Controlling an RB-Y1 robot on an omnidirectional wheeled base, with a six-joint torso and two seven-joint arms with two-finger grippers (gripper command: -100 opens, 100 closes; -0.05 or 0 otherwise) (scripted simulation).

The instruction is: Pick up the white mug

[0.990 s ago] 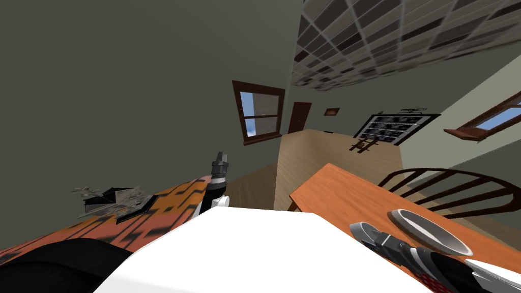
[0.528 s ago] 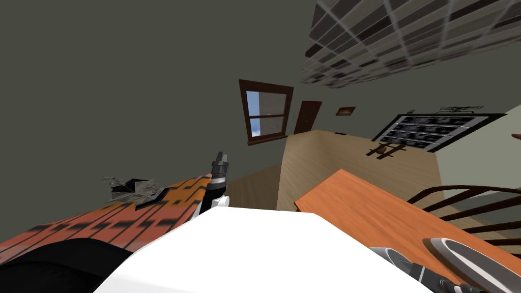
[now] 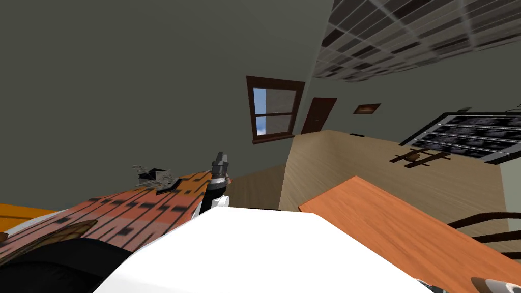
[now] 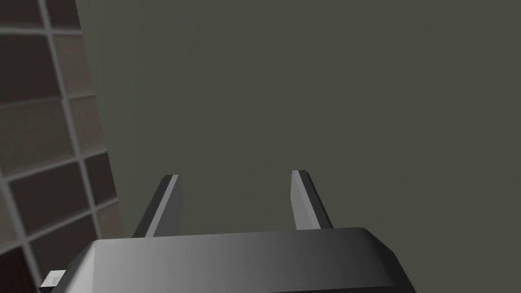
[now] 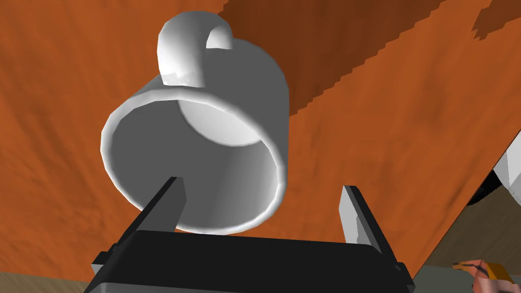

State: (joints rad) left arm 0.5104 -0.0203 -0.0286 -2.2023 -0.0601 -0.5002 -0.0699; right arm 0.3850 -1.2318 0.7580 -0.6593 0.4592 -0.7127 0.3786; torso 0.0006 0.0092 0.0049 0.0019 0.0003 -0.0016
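The white mug [image 5: 203,127] stands upright on the orange wooden table [image 5: 381,101], its handle on the side away from my right gripper [image 5: 260,184]. That gripper is open just above it. One finger [image 5: 168,203] hangs over the mug's mouth and the other stands outside its wall, so the near rim lies between them. In the head view a sliver of the mug's rim [image 3: 496,284] shows at the lower right corner of the table [image 3: 386,224]. My left gripper [image 3: 220,160] is raised in front of my chest, open [image 4: 234,198] and empty, facing a wall.
A dark wooden chair [image 3: 483,229] stands behind the table. An orange rug with black marks [image 3: 142,208] lies to the left, with a small grey object [image 3: 155,177] on its far end. A window [image 3: 272,109] and a dark door [image 3: 318,116] are ahead across pale wood floor.
The head view has swung left: table, chair and mug slid toward the lower right corner, and my right forearm has left the picture. The left gripper keeps its place.
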